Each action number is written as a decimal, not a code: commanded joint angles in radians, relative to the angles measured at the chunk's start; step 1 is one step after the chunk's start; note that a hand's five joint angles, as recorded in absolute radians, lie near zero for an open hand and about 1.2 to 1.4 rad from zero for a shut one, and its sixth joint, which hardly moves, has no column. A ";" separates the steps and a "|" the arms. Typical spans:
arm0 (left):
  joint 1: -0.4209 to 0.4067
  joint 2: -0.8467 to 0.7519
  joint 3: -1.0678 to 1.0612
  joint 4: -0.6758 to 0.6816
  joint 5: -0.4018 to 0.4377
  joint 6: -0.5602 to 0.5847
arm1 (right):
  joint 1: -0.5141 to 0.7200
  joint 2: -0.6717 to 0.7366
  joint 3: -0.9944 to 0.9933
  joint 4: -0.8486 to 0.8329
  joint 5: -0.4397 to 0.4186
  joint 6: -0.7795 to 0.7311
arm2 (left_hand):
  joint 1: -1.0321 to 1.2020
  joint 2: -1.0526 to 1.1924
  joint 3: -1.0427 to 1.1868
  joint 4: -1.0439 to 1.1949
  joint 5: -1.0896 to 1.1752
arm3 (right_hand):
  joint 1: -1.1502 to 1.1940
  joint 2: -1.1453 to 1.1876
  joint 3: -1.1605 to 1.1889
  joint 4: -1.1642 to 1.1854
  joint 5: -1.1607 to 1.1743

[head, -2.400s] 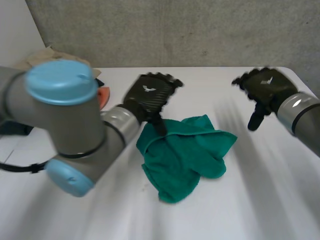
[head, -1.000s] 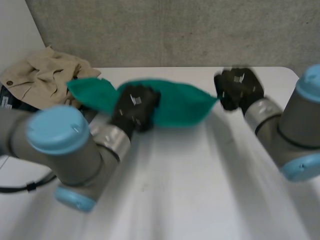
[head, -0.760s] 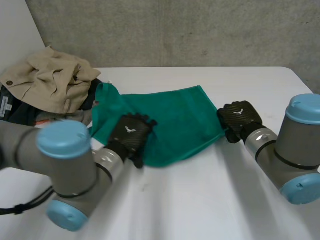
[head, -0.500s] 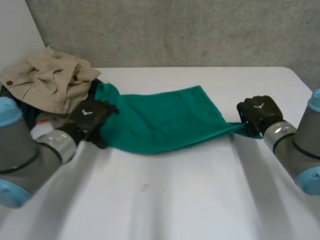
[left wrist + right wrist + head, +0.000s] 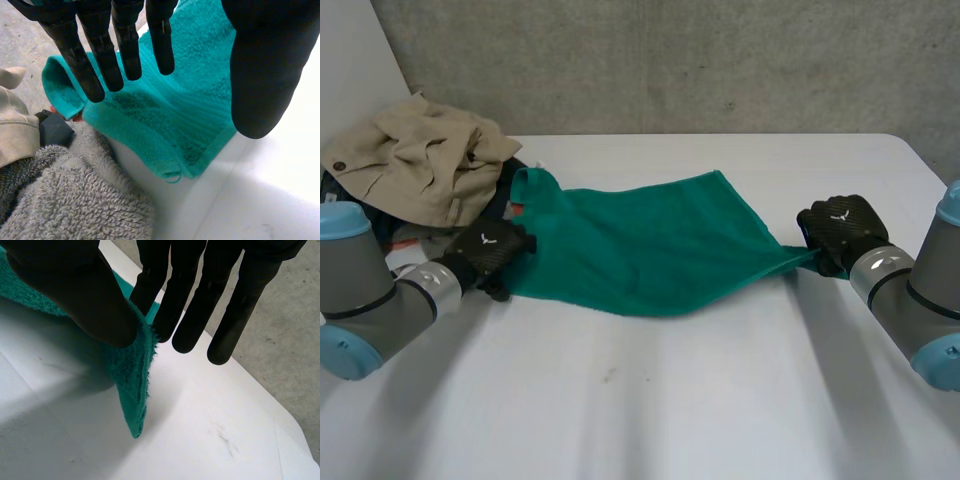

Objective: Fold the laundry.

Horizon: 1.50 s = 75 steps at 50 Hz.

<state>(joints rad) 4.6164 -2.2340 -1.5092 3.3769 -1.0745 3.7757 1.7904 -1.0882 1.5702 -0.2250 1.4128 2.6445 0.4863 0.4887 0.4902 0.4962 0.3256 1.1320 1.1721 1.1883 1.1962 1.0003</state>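
We find the towel (image 5: 640, 245) lying spread across the middle of the table (image 5: 670, 400), its long side running left to right; its right corner is drawn out to a point. The right hand (image 5: 840, 225) is at that corner; in the right wrist view its thumb (image 5: 75, 285) pinches the towel's edge against straight fingers (image 5: 200, 305), so it grips the towel. The left hand (image 5: 488, 248) is at the towel's near left corner; in the left wrist view its fingers (image 5: 102, 45) are straight and spread over the cloth, the thumb held apart, so we record it as open and holding nothing. A grey towel (image 5: 65, 200) lies just beside that corner; a beige garment (image 5: 420, 160) lies heaped at the far left of the table.
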 commanded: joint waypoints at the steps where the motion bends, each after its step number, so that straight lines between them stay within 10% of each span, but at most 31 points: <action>1: -0.004 -0.036 0.053 -0.013 -0.016 0.024 | 0.001 0.001 0.002 -0.001 0.000 -0.001 | 0.094 0.092 0.090 0.084 0.080 | 0.264 0.224 0.208 0.200 0.221; 18: -0.004 -0.128 0.182 -0.013 -0.062 0.029 | 0.000 0.008 0.007 -0.001 0.000 -0.001 | 0.209 0.206 0.205 0.199 0.195 | 0.264 0.224 0.208 0.200 0.221; 28: -0.007 -0.136 0.233 -0.004 -0.082 0.029 | -0.002 0.007 0.007 -0.001 0.000 -0.001 | 0.909 0.907 0.906 0.900 0.896 | 0.264 0.224 0.208 0.200 0.221; 38: -0.002 -0.118 0.227 -0.083 -0.110 0.035 | -0.006 0.002 0.010 0.006 0.006 -0.001 | 0.910 0.908 0.906 0.900 0.896 | 0.264 0.224 0.208 0.200 0.221; 40: -0.007 -0.046 0.186 -0.135 -0.099 0.023 | -0.006 0.002 0.010 0.006 0.006 -0.001 | 0.385 0.383 0.382 0.376 0.372 | 0.264 0.224 0.208 0.200 0.221; 46: -0.001 0.074 0.060 -0.183 -0.073 0.015 | -0.003 -0.004 0.010 0.004 0.005 -0.001 | 0.112 0.110 0.108 0.102 0.098 | 0.264 0.224 0.208 0.200 0.221; 75: 0.045 -0.119 0.208 -0.131 -0.071 0.157 | 0.001 0.010 0.014 0.004 0.005 -0.005 | 0.244 0.241 0.240 0.234 0.230 | 0.264 0.224 0.208 0.200 0.221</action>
<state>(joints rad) 4.6686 -2.3304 -1.3481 3.2466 -1.1454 3.9377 1.7918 -1.0792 1.5825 -0.2209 1.4174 2.6406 0.5979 0.5935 0.5890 0.5964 0.4203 1.1320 1.1721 1.1883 1.1965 1.0003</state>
